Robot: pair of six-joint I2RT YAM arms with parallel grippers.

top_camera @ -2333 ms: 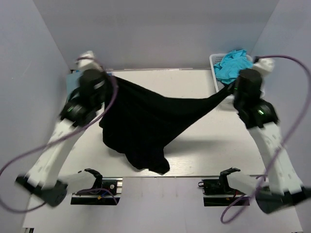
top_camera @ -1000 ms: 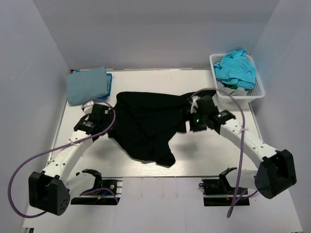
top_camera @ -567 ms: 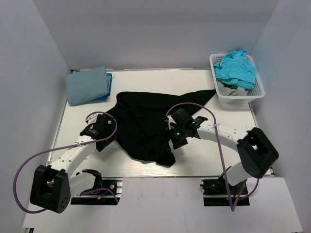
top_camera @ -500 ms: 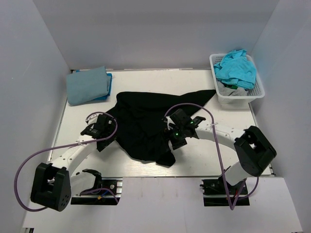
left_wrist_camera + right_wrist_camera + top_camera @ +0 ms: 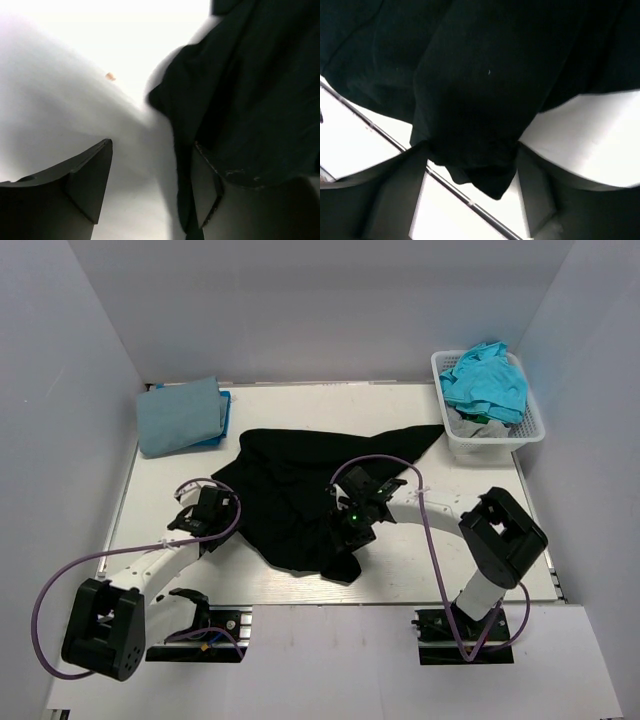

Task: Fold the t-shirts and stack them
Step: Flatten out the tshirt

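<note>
While black t-shirt [image 5: 290, 480] lies crumpled, right end effector [image 5: 471, 152] straddles it — agape.

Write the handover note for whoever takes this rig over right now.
Left claw: open, low at the left edge of the black t-shirt, holding nothing.
Right claw: open, straddling a bunched fold at that shirt's near hem, not clamped.
Things: the black t-shirt lies crumpled in the middle of the table. The light blue t-shirt is at the far left corner. The turquoise t-shirts are in the white basket, far right.
Done: light blue t-shirt folded.
Left: flatten, fold and stack the black one, then the basket's.
</note>
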